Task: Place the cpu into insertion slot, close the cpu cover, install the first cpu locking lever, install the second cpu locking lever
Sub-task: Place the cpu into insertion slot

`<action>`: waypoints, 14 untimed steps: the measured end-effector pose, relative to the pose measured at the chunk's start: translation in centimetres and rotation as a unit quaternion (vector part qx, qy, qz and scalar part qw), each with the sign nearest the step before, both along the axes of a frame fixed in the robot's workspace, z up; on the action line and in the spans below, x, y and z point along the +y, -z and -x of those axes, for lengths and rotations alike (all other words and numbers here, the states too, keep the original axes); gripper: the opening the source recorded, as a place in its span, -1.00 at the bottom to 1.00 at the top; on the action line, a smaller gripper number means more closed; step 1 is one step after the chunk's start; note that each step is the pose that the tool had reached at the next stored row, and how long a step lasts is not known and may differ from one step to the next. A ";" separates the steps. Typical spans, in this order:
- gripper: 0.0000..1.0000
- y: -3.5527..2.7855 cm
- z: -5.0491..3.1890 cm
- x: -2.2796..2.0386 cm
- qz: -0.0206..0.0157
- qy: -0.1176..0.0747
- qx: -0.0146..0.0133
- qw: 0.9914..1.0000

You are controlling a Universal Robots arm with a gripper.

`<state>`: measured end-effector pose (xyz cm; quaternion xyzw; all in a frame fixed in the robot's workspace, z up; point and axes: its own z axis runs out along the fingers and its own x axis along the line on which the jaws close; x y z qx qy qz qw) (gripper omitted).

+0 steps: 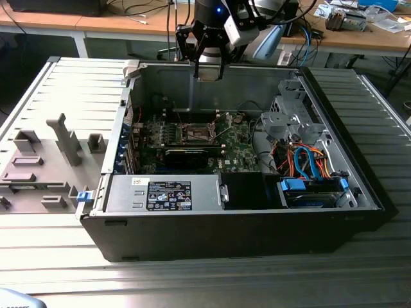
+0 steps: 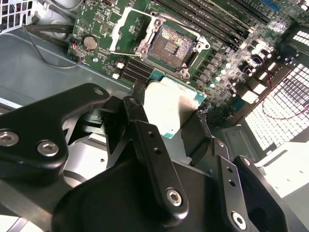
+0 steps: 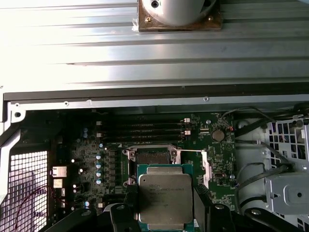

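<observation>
While jaws clamp cpu [image 2: 173,104] edges | insertion slot [image 2: 174,43] uncovered, apart

My gripper [image 2: 166,112] is matte black: chunky linked bars [image 2: 154,159] with rounded ends, pinned by shiny silver screws [image 2: 174,196]. Up on the black wrist [image 1: 207,14] I see a small blue light [image 1: 219,9].

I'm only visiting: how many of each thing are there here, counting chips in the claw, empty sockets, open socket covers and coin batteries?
cpu, clamped in the gripper: 1
insertion slot, empty: 1
cpu cover, swung open: 1
coin battery: 1
Total: 4
</observation>
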<state>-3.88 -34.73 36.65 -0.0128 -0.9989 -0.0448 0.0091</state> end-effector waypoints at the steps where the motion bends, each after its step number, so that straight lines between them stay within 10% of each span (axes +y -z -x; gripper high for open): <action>1: 0.08 0.01 0.00 0.00 0.000 0.000 0.000 1.000; 14: 0.08 0.33 0.00 0.00 0.000 0.000 0.000 1.000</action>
